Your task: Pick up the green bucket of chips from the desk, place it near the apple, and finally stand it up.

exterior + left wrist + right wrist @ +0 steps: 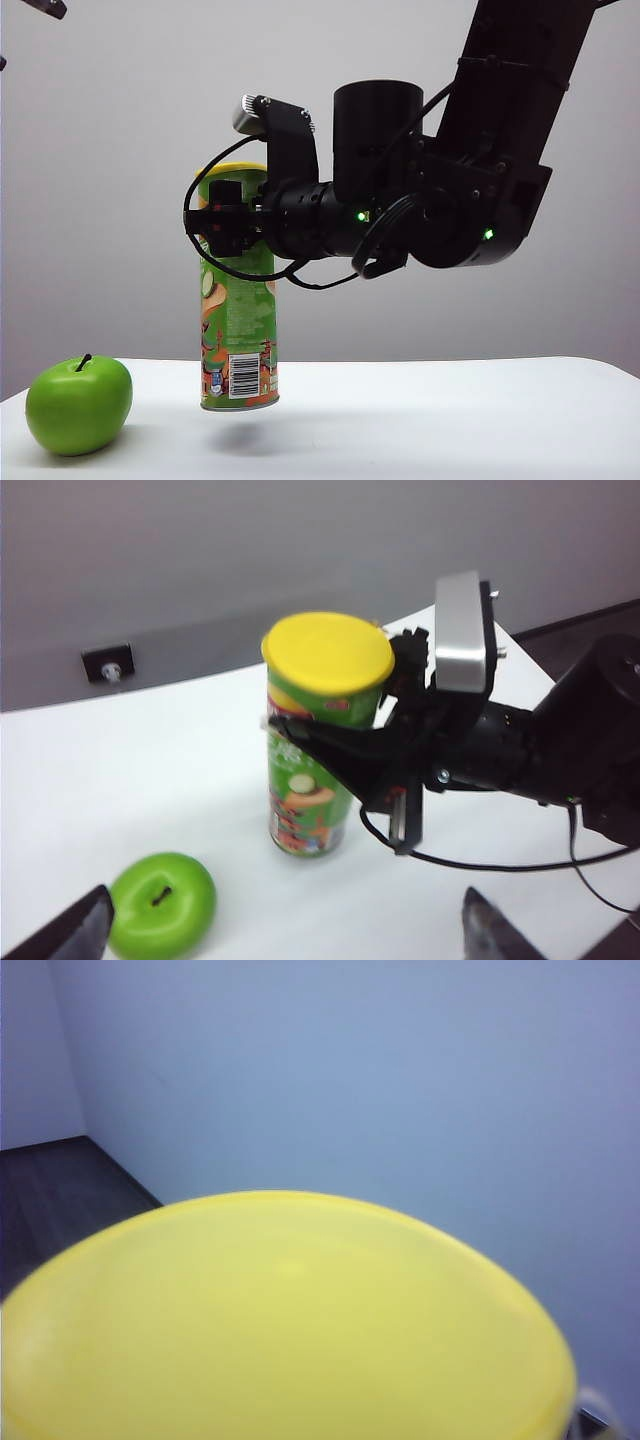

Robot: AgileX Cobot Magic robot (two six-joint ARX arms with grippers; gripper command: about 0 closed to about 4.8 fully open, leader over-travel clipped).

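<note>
Chip can: the green bucket of chips [238, 330] hangs upright just above the desk [450, 420], yellow lid [327, 652] on top, barcode facing the exterior camera.
Right gripper: the right gripper [222, 218] reaches in from the right and is clamped around the can's upper part, just under the lid.
Apple: the green apple [79, 404] sits on the desk near the can, to its left, apart from it.
Left gripper: the left gripper [290, 930] hovers above the desk, only its two fingertips [70, 928] showing, spread wide and holding nothing.
</note>
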